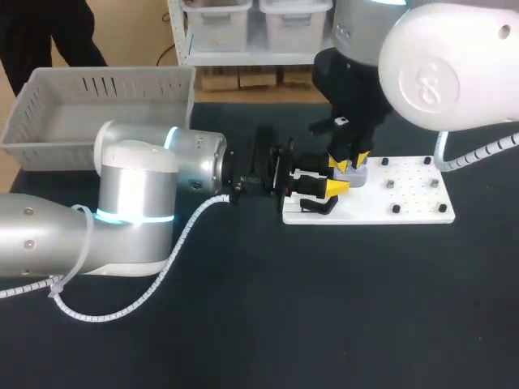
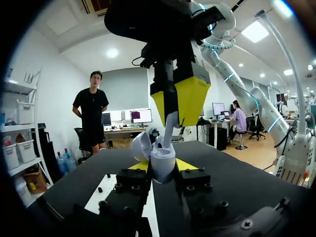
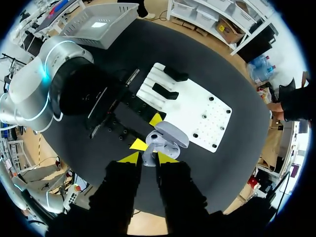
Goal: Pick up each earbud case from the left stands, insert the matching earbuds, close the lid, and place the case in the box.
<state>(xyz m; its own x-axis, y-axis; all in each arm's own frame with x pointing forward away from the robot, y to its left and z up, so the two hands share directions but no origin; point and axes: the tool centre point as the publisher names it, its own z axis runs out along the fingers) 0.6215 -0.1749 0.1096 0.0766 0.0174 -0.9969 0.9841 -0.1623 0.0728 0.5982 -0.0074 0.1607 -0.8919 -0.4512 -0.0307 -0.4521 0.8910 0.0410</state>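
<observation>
Over the board (image 1: 413, 198), left gripper (image 2: 162, 167) pinches the open-lidded grey case (image 2: 163, 157), right gripper (image 3: 148, 158) an earbud (image 2: 169, 127).

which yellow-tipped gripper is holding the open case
The left gripper, held level: it clamps the open grey earbud case. The right gripper points down above it, pinching a white earbud.

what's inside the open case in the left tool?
An earbud, held by the right tool, sticks stem-up out of the case, lid open. The case wall and the tool cover the rest: a second bud cannot be seen.
</observation>
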